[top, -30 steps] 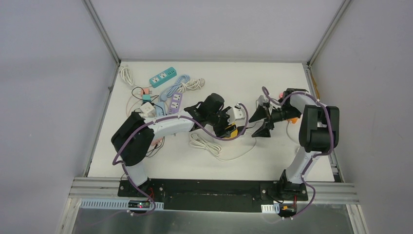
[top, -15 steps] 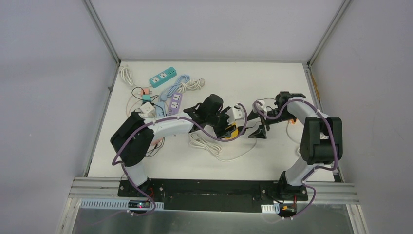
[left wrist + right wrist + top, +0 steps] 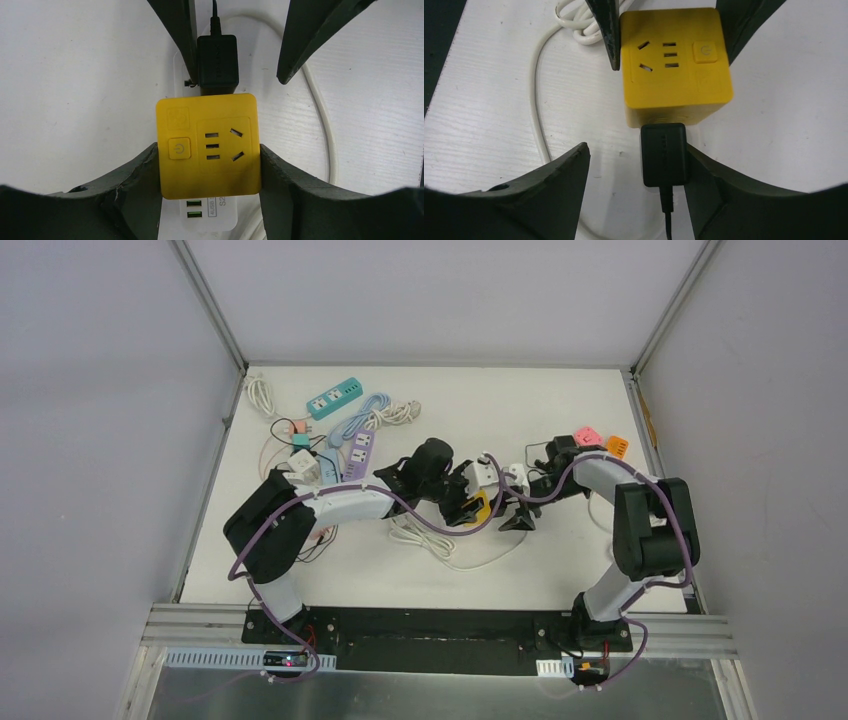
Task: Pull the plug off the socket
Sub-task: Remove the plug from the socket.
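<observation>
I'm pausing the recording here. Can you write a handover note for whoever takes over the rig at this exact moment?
Left tool: shut on the yellow socket, pressing against two opposite sides.
Right tool: open, straddling the black plug. One side is at the plug's edge and the other stands clear of it.
Done: the socket is braced and the right tool is lined up around the plug.
Left: the plug sits seated in the socket's side face, not yet pulled. Close the right tool on it, then probably draw it straight away from the socket while the left tool holds.
</observation>
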You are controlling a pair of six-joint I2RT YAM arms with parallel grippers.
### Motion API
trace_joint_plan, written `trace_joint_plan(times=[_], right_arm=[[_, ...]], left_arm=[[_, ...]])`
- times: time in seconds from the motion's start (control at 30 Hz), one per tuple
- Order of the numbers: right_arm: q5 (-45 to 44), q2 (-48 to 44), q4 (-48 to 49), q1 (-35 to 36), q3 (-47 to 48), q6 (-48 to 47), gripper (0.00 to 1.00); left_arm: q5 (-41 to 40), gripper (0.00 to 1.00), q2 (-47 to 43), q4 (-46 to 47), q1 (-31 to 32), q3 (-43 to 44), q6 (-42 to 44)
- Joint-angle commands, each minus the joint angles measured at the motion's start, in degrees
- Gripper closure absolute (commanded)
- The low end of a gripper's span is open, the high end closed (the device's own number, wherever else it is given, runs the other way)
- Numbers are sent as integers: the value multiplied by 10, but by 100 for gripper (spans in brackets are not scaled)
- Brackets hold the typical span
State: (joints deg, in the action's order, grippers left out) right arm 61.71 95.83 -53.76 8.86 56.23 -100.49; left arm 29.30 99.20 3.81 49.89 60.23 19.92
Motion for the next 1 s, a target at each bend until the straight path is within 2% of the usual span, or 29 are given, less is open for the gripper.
trace_joint_plan(times=[0.0,0.27,0.43,0.6,0.7,0.87,0.97], right_arm=[[-28,-43,119,16,-29,83,33],[-26,-49,98,21,-28,67,46],[-30,-56,96,21,-29,70,58],[-38,-57,90,21,-29,73,82],[-41,-58,90,22,-34,70,100],[-42,-61,83,23,-30,79,100],[-42,-43,44,24,-6,75,100]], left_arm=[[9,100,13,-15,11,-31,-5],[3,100,10,-8,12,-41,-6],[1,100,8,-7,11,-44,-5],[4,100,15,2,12,-46,-11],[3,100,15,5,12,-47,-13],[-2,100,11,12,12,-55,-13],[-5,100,13,12,13,-59,-12]])
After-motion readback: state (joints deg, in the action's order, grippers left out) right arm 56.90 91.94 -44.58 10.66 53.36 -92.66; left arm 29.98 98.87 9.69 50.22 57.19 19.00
